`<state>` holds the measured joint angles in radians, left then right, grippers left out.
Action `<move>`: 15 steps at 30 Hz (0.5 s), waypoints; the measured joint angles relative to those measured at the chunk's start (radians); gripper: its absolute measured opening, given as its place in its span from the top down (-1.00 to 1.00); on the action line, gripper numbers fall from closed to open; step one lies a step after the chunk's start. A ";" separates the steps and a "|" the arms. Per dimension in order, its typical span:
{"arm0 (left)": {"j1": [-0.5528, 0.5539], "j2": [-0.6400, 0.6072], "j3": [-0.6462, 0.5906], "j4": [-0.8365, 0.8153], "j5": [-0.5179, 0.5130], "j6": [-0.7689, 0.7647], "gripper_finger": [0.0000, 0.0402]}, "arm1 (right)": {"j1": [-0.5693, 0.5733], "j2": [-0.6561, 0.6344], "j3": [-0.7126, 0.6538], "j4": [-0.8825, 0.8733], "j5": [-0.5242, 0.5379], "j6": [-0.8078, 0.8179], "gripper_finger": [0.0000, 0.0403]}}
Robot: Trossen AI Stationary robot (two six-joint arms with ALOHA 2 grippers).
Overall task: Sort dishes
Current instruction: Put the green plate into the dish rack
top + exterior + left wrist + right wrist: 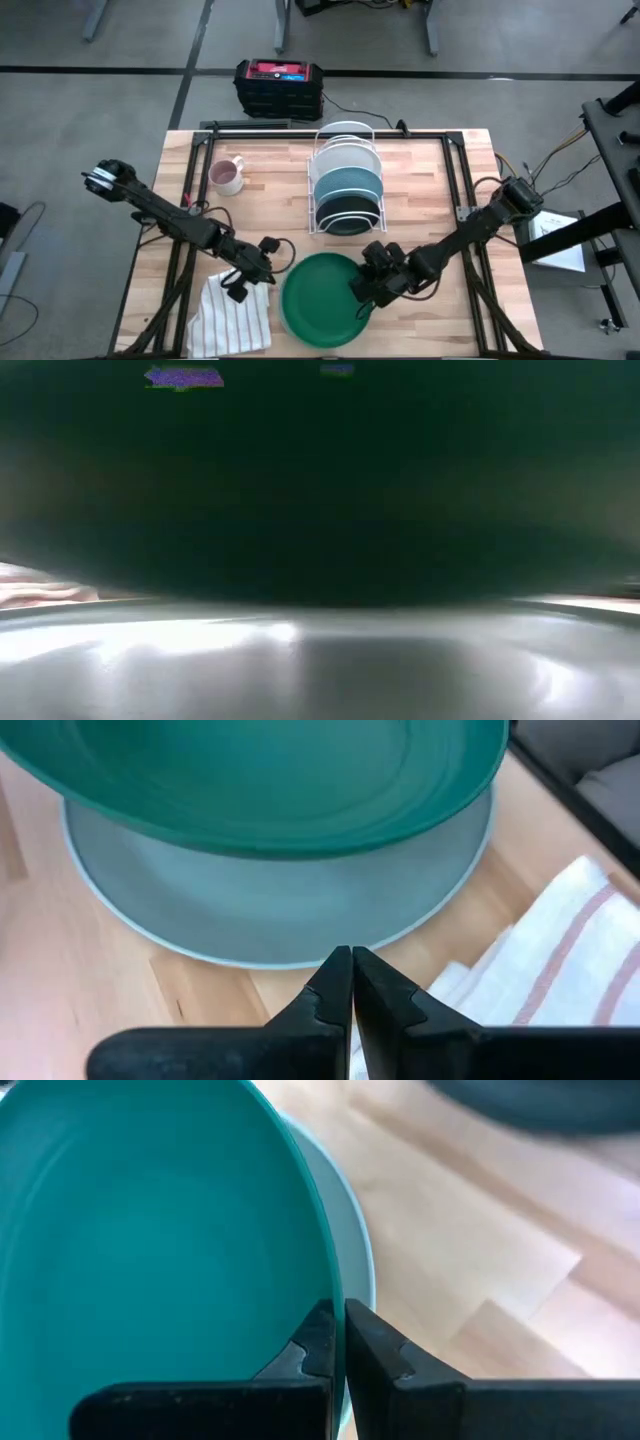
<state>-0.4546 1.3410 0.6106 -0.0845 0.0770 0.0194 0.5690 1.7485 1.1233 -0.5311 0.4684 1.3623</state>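
Since my right gripper [363,297] pinches the glossy dark green round plate [322,298] by its rim, tilted, I judge racking comes next; left gripper [241,288] waits closed and empty beside it.

Right gripper [336,1342] pinches rim of green plate [150,1240]. Pale plate [352,1250] edge shows just behind it, on wooden table [480,1270].

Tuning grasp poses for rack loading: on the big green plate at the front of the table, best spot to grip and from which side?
Grip the thin rim. The green plate is wide and shallow, so only its edge fits between fingers. Come from its right side, toward the right arm, where the right gripper is pinched on the rim; that edge looks lifted off a paler plate beneath.
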 joint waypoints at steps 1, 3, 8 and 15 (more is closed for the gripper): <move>0.000 -0.012 0.000 0.000 0.000 0.006 1.00 | 0.000 -0.014 0.000 0.000 0.012 -0.012 0.99; 0.000 -0.041 0.000 -0.008 0.000 0.015 1.00 | 0.000 -0.045 0.000 -0.002 0.042 -0.034 0.99; 0.000 -0.117 0.000 -0.012 0.000 0.038 1.00 | 0.001 -0.134 0.000 -0.012 0.108 -0.109 0.99; 0.000 -0.241 0.000 -0.031 0.000 0.077 1.00 | 0.002 -0.269 0.000 -0.016 0.270 -0.264 0.99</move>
<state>-0.4549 1.1003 0.6106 -0.1155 0.0770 0.0962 0.5713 1.4795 1.1233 -0.5467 0.7381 1.0985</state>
